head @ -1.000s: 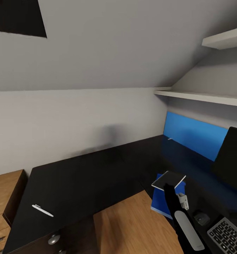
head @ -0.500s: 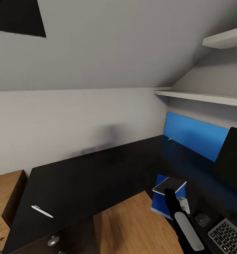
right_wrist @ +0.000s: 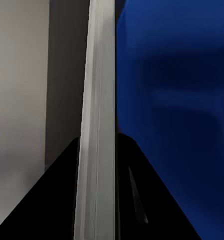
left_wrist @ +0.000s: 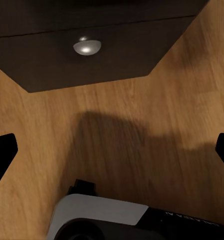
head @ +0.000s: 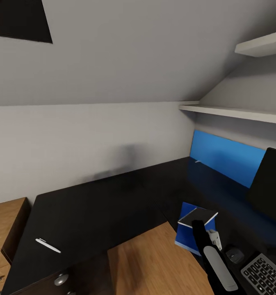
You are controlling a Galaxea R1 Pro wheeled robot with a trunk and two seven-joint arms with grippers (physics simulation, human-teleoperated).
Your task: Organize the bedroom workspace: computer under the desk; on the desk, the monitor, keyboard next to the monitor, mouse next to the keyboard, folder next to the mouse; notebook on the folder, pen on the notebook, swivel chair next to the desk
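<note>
Only the right arm is involved: the right gripper [head: 196, 223] is clamped on the notebook [head: 197, 216], a flat dark-covered book with pale page edges, and holds it above the folder [head: 186, 235]; whether the notebook touches the folder cannot be told from the head view. In the right wrist view the notebook's pale page block [right_wrist: 96, 125] runs edge-on between the two dark fingers [right_wrist: 57, 200], with blue folder surface [right_wrist: 176, 100] to one side. The folder lies flat on the desk [head: 105, 205] near the inner corner of its L-shaped glossy black top. The mouse [head: 235, 255] rests just beside the folder, and the keyboard [head: 265, 274] sits next to the mouse at the lower right of the head view. The monitor [head: 271, 184] stands on the desk at the right edge, in front of a blue wall panel [head: 226, 155]. The pen [head: 48, 245], white, lies on the left wing of the desk, well apart from the folder. The left gripper [left_wrist: 112, 155] is spread wide, its black fingertips [left_wrist: 2, 152] at both edges of the left wrist view, over wooden floor [left_wrist: 141, 120] beside the black drawer unit [left_wrist: 92, 55] with its silver knob [left_wrist: 87, 47]. A light wooden cabinet [head: 4, 229] stands left of the desk, and white shelves [head: 232, 111] are mounted on the right wall
</note>
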